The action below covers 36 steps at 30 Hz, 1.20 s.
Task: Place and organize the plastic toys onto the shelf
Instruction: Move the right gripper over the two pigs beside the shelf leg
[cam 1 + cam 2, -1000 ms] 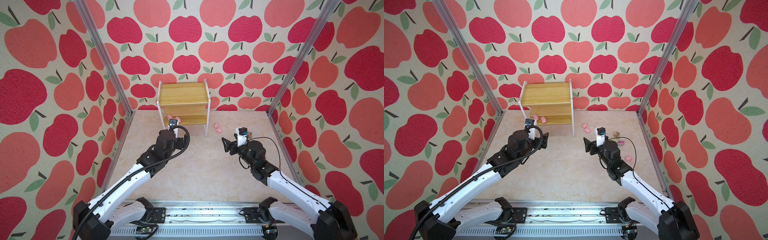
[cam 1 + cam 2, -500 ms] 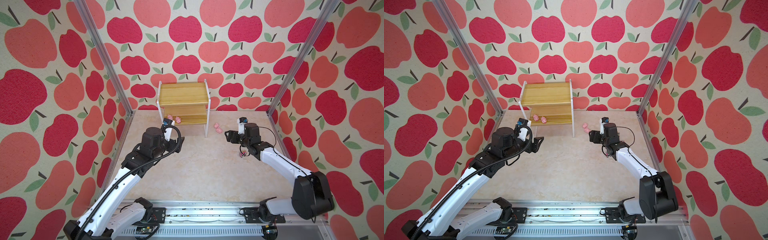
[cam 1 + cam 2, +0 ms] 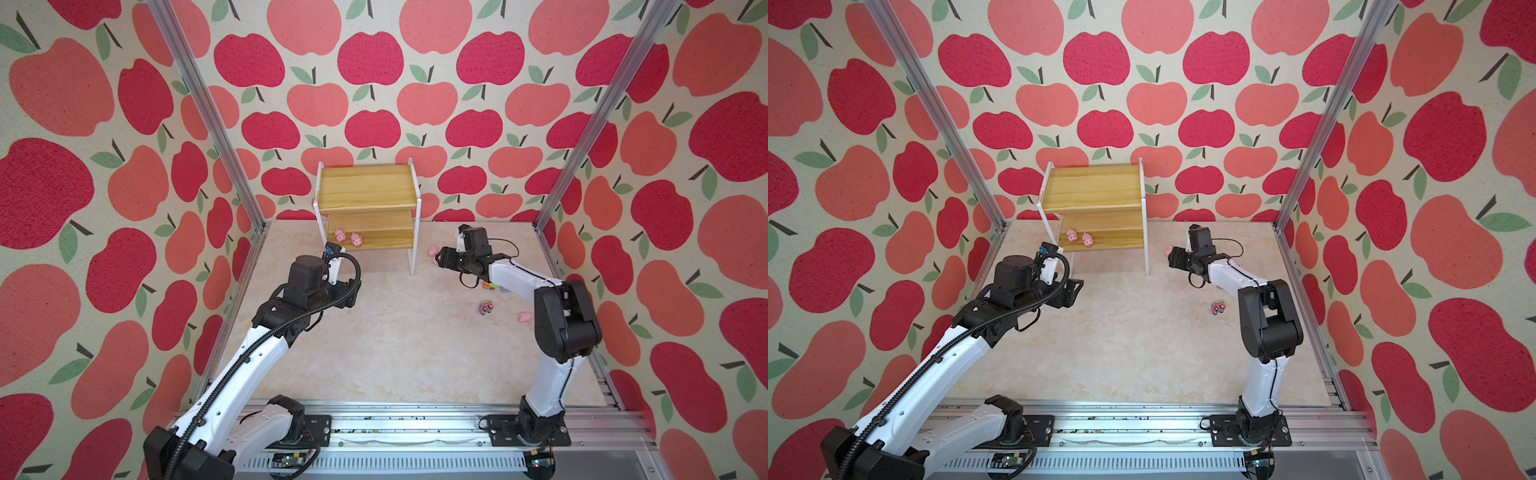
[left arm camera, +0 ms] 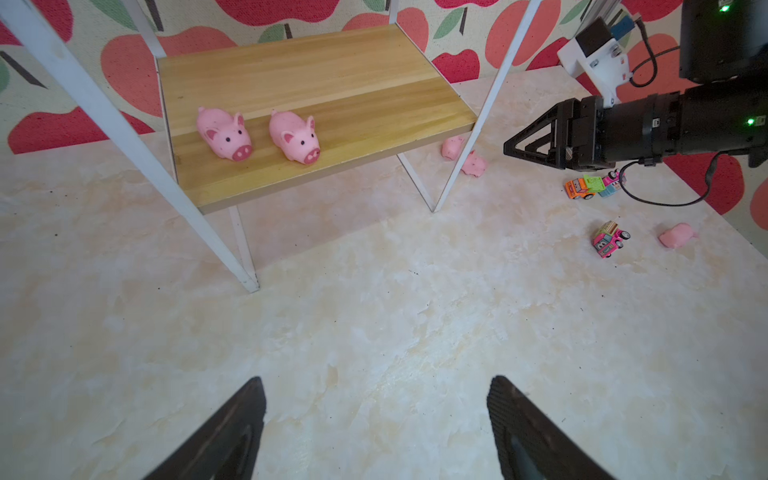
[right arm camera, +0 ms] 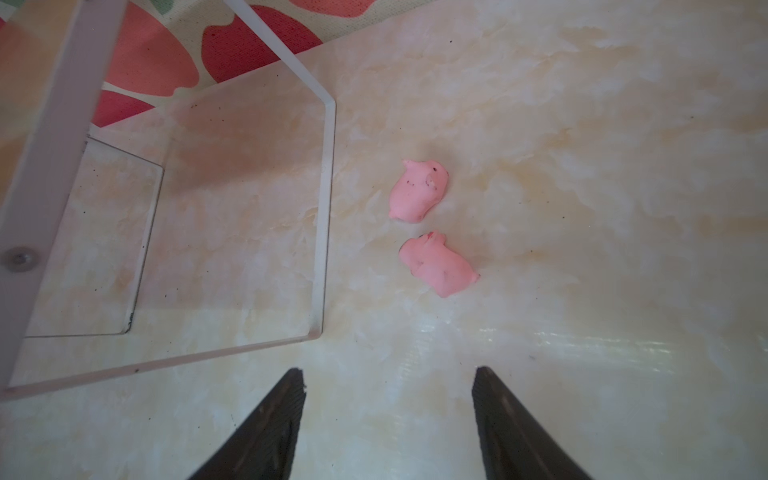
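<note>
Now the shelf (image 3: 368,187) stands left of the middle of the back edge of the bench (image 3: 395,353). Two shelf pigs (image 4: 224,133) sit side by side near the left end of its lower board. Two loose pigs (image 5: 419,190) lie on the bench just beside the shelf's right legs. The right gripper (image 5: 387,374) hangs near them, jaws apart, holding nothing. The left gripper (image 4: 375,380) hovers before the shelf, jaws apart, empty. A pink truck (image 4: 609,240) and a lone pig (image 4: 677,235) lie near the bench's right edge.
</note>
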Tool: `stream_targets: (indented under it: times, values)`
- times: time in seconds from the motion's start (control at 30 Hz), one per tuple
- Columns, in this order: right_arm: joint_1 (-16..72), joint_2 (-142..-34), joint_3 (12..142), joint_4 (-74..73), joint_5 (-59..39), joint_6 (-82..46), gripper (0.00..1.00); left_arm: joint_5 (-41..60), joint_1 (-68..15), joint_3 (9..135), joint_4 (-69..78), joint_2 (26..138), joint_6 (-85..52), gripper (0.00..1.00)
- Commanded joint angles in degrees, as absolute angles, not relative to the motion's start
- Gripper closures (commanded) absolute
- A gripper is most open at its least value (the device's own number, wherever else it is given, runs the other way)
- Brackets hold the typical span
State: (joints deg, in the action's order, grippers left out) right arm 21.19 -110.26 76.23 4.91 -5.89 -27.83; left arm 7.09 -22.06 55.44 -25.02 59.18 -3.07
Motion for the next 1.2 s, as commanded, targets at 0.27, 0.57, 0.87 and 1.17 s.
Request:
stream_targets:
  times: [0.27, 0.57, 0.87, 1.17]
  values:
    - [20.47, -124.03, 91.52, 11.52, -1.66, -30.50, 0.41, 5.09, -21.72, 51.58, -23.47, 57.43, -2.11, 0.15]
    - [21.07, -128.13, 93.87, 12.05, 1.69, -28.42, 0.48, 6.75, -21.53, 50.97, -22.59, 58.09, -2.20, 0.15]
    - [21.77, -126.53, 87.97, 4.99, -3.47, -25.19, 0.73, 5.62, -21.27, 50.19, -21.64, 57.48, -1.85, 0.16]
    - [25.15, -117.34, 75.72, -2.02, -2.48, -18.95, 0.90, 5.34, -21.27, 49.56, -21.20, 56.48, -1.67, 0.16]
